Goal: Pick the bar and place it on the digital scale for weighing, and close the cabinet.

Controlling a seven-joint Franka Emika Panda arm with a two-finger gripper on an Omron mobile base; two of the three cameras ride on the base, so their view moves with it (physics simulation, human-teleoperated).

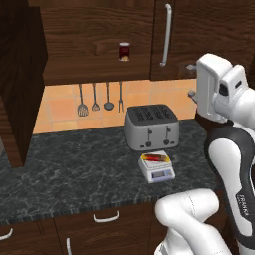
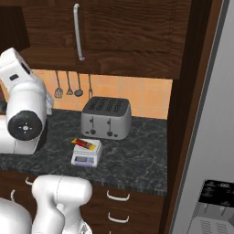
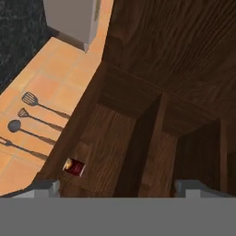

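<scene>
The bar lies flat on the weighing plate of the digital scale, just below centre of the left base view; its yellow and red wrapper sits diagonally across the plate. In the right base view the same bar rests on the scale at centre left of the frame. The scale stands on the dark marbled counter, just in front of the grey four-slot toaster and apart from it. The cabinet spans the top of the left base view with its left door swung open toward the camera at the left edge; the right door with its long silver handle is closed. A short dark red jar stands on the open shelf at top centre. Four utensils hang on the orange tiled wall under the cabinet. The gripper appears at the bottom of the hand view with its two finger tips standing wide apart and nothing between them; it holds nothing. The hand view looks into the open cabinet interior, with the jar at lower left. Drawers with curved silver handles run along the bottom of the left base view.
</scene>
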